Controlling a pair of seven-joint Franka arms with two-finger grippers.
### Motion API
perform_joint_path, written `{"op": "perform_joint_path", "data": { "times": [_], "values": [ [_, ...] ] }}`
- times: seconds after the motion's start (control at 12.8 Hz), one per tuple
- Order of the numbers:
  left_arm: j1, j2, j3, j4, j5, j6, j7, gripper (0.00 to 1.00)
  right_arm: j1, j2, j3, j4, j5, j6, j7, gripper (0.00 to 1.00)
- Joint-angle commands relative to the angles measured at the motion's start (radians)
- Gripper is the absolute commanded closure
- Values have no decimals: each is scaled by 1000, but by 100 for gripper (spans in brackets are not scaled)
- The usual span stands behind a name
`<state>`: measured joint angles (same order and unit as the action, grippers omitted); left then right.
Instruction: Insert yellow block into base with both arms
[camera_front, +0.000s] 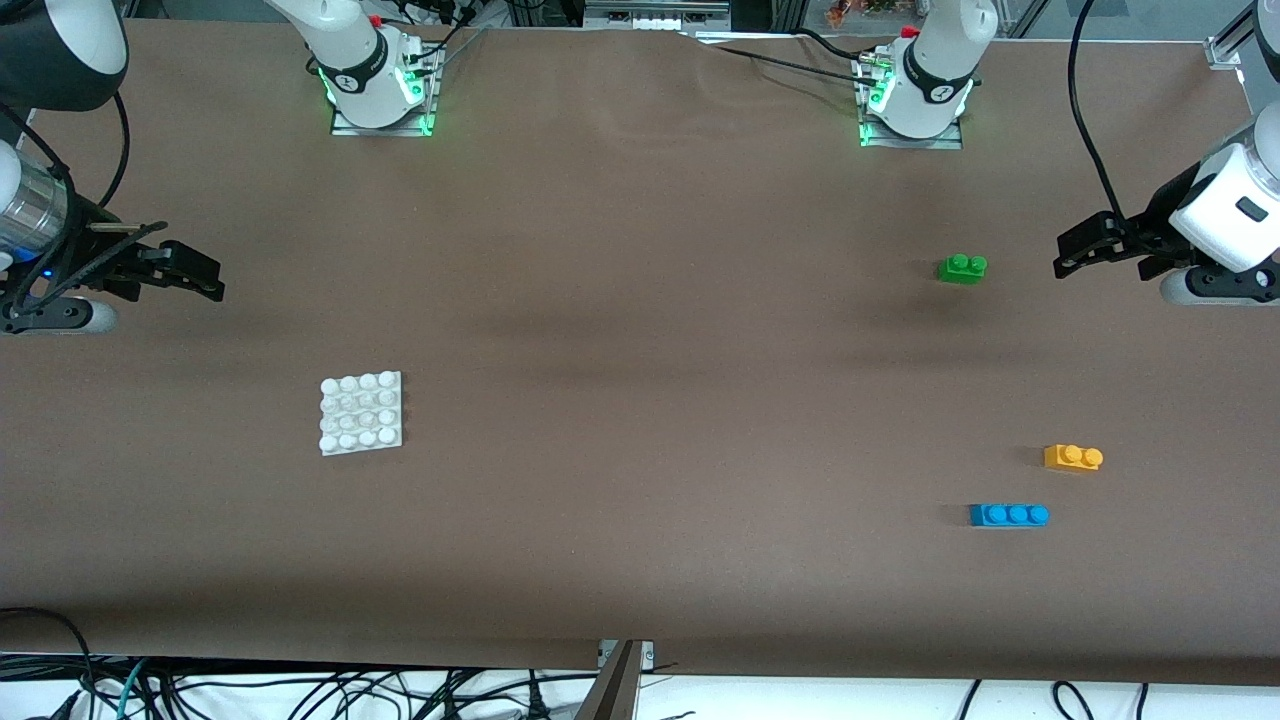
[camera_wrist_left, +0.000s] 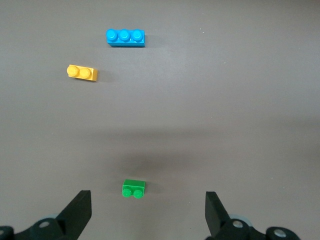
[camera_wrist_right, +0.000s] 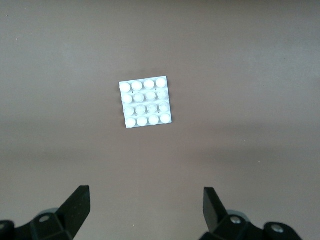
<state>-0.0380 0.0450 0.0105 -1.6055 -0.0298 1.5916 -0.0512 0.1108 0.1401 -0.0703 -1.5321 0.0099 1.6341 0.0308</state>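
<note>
Both pincers released: left pincer (camera_front: 1068, 258) apparently above bare table, right pincer (camera_front: 205, 280) likewise.

This is a robotics lab. Two white robot arms are bolted on metal base plates (camera_front: 382, 125) lit green along the edge of a wide counter (camera_front: 640, 330) covered in plain brown sheeting. Black cables (camera_front: 300, 690) lie in loose tangles on the floor at the counter's edge nearest the front camera, and more cables run from the arm bases. Aluminium framing (camera_front: 660, 15) shows above the bases. Only small toy bricks lie on the counter.
</note>
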Motion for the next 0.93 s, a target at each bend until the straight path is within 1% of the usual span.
{"op": "perform_joint_path", "data": {
  "times": [0.0, 0.23, 0.31, 0.39, 0.54, 0.7, 0.86],
  "values": [
    [3, -5, 2, 6, -5, -15, 25, 0, -17, 6, 11, 13, -8, 12, -8, 0],
    [3, -5, 2, 6, -5, -15, 25, 0, -17, 7, 9, 13, -11, 45, 3, 0],
    [3, -5, 2, 6, -5, -15, 25, 0, -17, 18, 9, 12, -16, 73, -8, 0],
    [3, -5, 2, 6, -5, -15, 25, 0, -14, 50, 11, 13, -25, 78, -8, 0],
    [3, -5, 2, 6, -5, -15, 25, 0, -2, 67, 14, 13, -63, 85, -9, 0],
    [3, -5, 2, 6, -5, -15, 25, 0, 1, 79, 15, 12, -64, 86, -8, 0],
    [3, -5, 2, 6, -5, -15, 25, 0, 0, 119, 18, 6, -54, 90, -9, 0]
  ]
}}
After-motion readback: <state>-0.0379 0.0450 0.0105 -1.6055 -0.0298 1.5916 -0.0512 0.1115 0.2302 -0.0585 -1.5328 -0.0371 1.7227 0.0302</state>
